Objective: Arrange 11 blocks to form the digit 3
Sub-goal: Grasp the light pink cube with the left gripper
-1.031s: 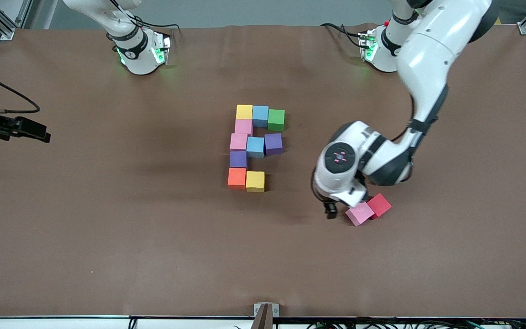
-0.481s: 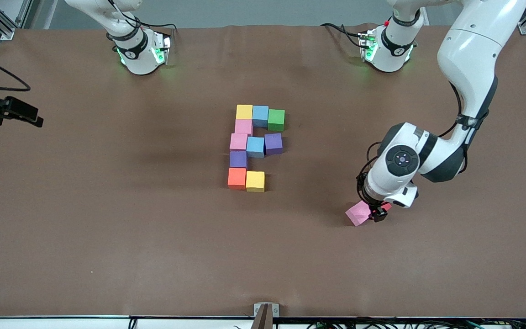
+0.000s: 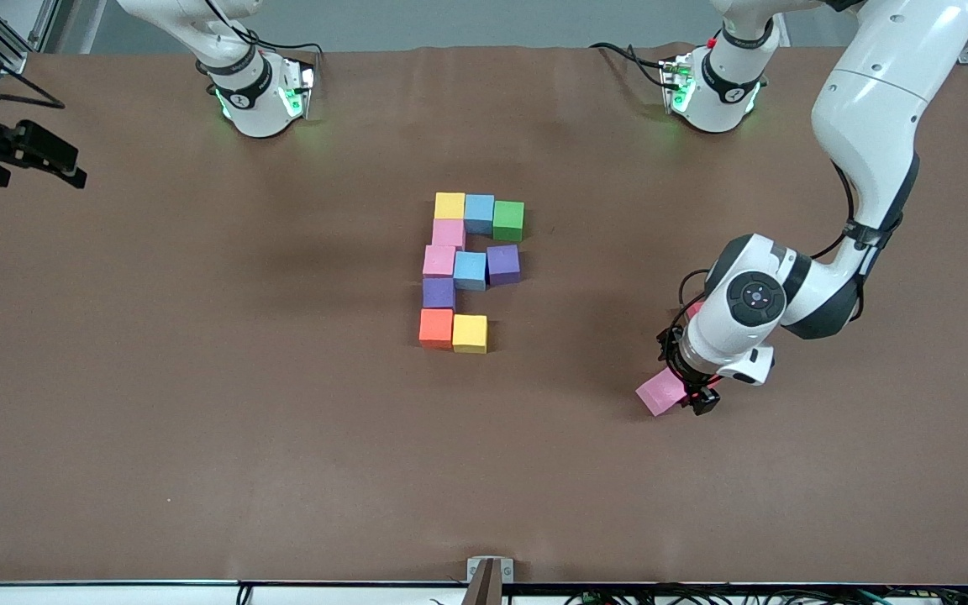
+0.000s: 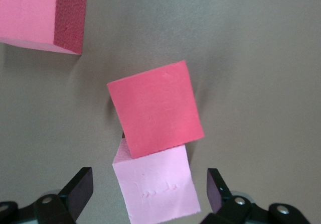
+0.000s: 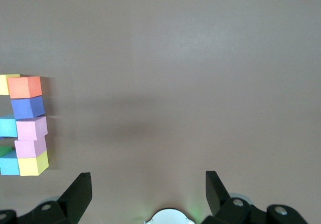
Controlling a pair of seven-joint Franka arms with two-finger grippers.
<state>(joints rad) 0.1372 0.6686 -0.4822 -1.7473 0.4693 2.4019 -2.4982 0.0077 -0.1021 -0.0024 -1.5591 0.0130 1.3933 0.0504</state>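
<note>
Since the earlier frame, left pincer [image 3: 697, 395] has swung from the four-o'clock side of the digit 3 [image 3: 469, 270] to hang over the loose pink block [image 3: 659, 393], jaws open, empty. Red cube [image 4: 155, 108] touches that block. Ten blocks placed; lowest bar lacks one. Next: descend, grip pink only. Right pincer [image 5: 145, 194] waits, open, at the desk's nine-o'clock edge.

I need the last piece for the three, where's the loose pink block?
In the front view the loose pink block lies toward the left arm's end, touching a red cube, under the open left claw.
</note>
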